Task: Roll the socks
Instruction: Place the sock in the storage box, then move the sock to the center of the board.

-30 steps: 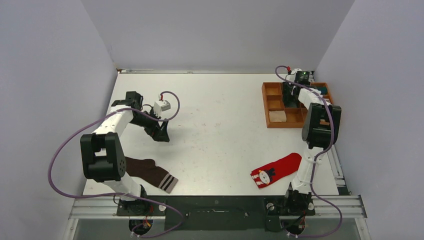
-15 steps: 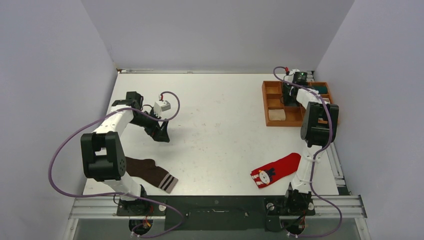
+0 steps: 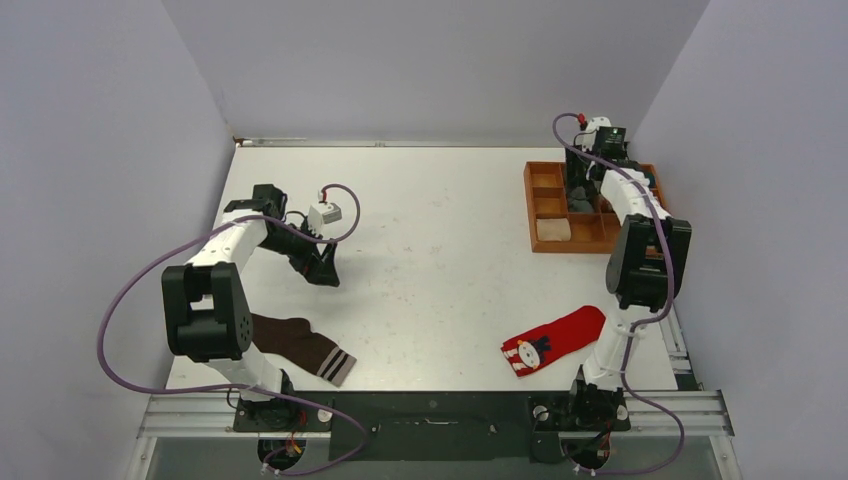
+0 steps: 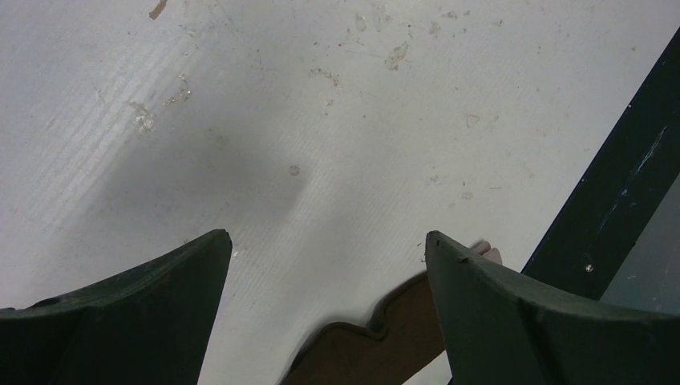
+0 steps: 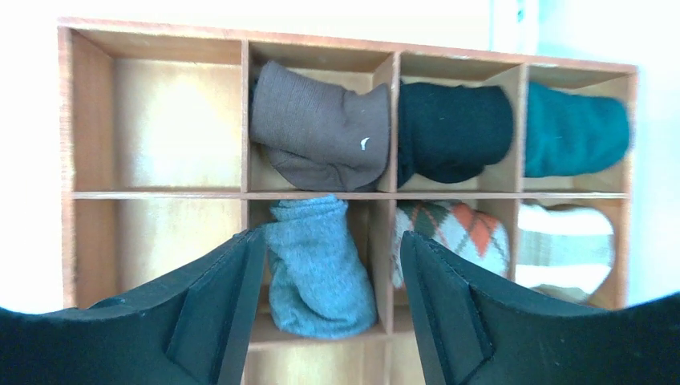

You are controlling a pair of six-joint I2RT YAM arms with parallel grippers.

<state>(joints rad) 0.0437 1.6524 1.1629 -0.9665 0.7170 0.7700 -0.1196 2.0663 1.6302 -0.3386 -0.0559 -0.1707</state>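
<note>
The plain grey sock [image 5: 321, 273], bunched up, lies in a lower compartment of the wooden organiser [image 5: 152, 195]. My right gripper [image 5: 333, 234] hovers open just above it, one finger on each side, holding nothing. In the top view the right gripper [image 3: 577, 185] is over the organiser [image 3: 535, 212]. The dark brown sock [image 3: 300, 345] with its pale-striped cuff lies flat at the front left. My left gripper [image 3: 325, 272] is open and empty above the table, a little behind it; the sock's edge [image 4: 377, 349] shows low in the left wrist view. The red sock [image 3: 555, 340] lies flat at the front right.
The organiser also holds a brown bundle [image 5: 321, 128], a black one [image 5: 453, 132], a teal one [image 5: 573, 132], an argyle one [image 5: 453, 233] and a cream striped one [image 5: 565, 245]. Its two left compartments are bare. A beige bundle [image 3: 555, 232] sits in its near corner. Walls close three sides.
My right wrist has risen above the organiser, and the grey sock now shows lying in its compartment. The left arm has barely moved.
</note>
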